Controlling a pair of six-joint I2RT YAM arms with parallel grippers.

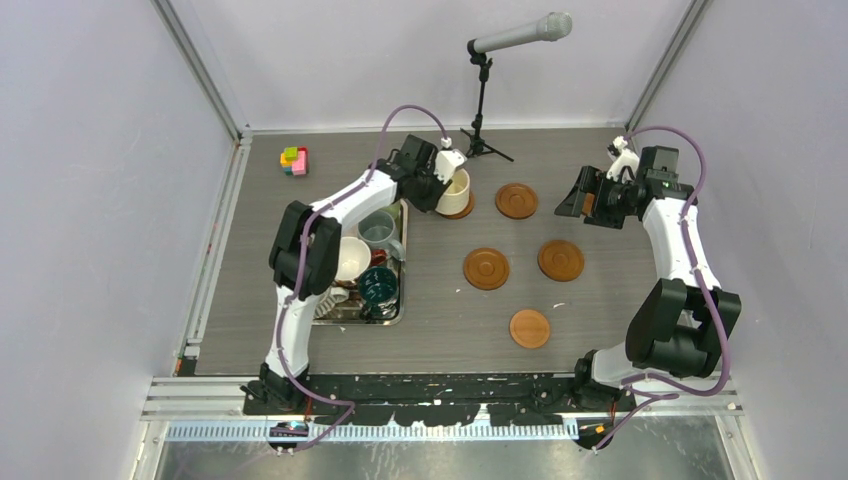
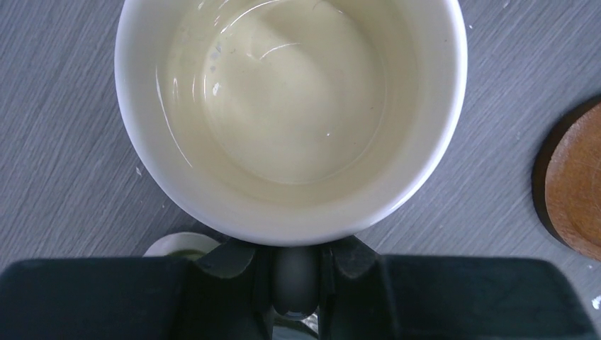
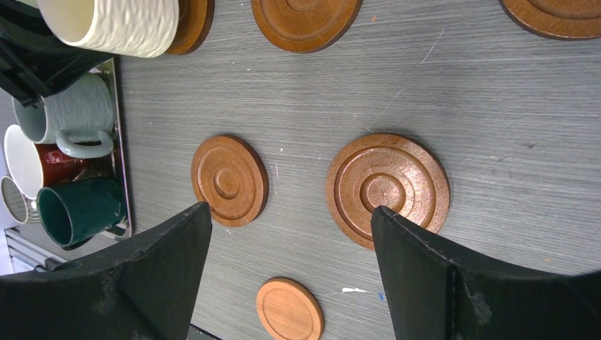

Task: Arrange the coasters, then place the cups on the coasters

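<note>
My left gripper [image 2: 294,261] is clamped tight on the near side of the cream cup [image 2: 290,106]. Whether it pinches the handle or the wall I cannot tell. The cup hangs tilted above the table [image 2: 64,142] at the far middle. Its coaster [image 3: 197,25] lies just beside it and partly under it, and I judge the cup is not seated there yet.

My right gripper [image 3: 289,212] has its jaws wide apart and holds nothing. It hovers over the right side of the table.

Five more coasters [image 3: 388,190] lie bare. Two are to the right of the cup's own along the far row, two are in the middle and one is nearest me. The other cups [image 3: 71,113] sit in the tray [image 1: 403,295] on the left: pale green, red-brown and teal, with one more cut off at the edge of view.

The arranging looks done, so I take this to be the first cup going down. Next I must bring it squarely over its coaster, level it and lower it until the base sits flat, then let go and fetch another from the tray
</note>
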